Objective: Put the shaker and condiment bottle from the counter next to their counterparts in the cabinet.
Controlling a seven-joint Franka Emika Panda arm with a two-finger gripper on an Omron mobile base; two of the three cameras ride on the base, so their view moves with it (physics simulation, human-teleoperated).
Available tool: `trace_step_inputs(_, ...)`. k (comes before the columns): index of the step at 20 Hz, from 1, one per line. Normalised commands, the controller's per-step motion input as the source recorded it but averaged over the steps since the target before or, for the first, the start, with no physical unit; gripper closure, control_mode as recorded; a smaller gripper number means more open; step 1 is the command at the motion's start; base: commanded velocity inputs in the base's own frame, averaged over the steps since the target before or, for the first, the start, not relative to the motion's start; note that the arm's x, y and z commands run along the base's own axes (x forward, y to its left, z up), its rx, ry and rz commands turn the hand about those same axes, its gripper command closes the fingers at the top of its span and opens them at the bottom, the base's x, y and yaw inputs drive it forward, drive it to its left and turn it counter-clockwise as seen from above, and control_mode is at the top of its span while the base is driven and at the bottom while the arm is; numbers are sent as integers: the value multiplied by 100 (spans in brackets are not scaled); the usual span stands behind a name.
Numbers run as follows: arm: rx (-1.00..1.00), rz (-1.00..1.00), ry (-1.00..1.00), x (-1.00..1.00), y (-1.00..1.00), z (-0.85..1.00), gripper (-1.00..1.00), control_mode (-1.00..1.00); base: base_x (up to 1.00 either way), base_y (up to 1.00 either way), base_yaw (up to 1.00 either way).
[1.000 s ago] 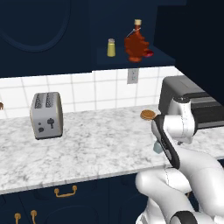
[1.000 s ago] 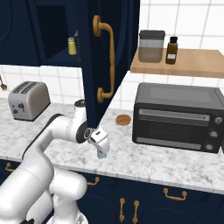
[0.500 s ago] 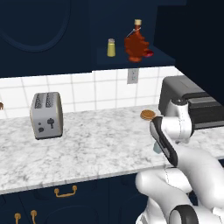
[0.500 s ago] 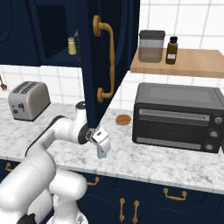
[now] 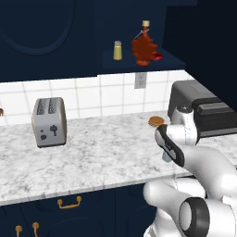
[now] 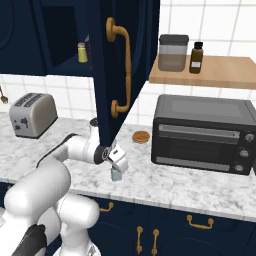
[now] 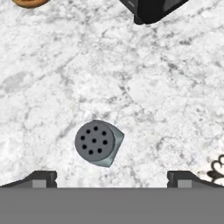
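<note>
The white-grey marbled stone counter (image 7: 144, 87) spans the hand view. The two-finger gripper (image 7: 112, 177), jaws released wide, sits at bottom centre. The small pale blue-grey shaker with dark perforated cap (image 7: 97, 142) stands just above, lower centre, ungrasped.

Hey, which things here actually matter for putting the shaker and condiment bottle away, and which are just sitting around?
For the job:
- small blue-grey shaker with dark perforated cap, on the marbled counter
- dark red bulbous bottle, already on the navy cabinet shelf
- yellow-olive shaker
- open gripper

Lying about:
- silver toaster
- black toaster oven
- round brown pastry
- jars on the wooden shelf
</note>
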Motion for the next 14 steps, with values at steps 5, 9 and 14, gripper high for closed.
trace_step_inputs(5,0,-3,0,15,0,-29,-100,-100,0,0,0)
trace_step_inputs(9,0,-3,0,10,0,-26,-100,-100,0,0,0)
trace_step_inputs(14,0,-2,0,6,0,-28,-100,-100,0,0,0)
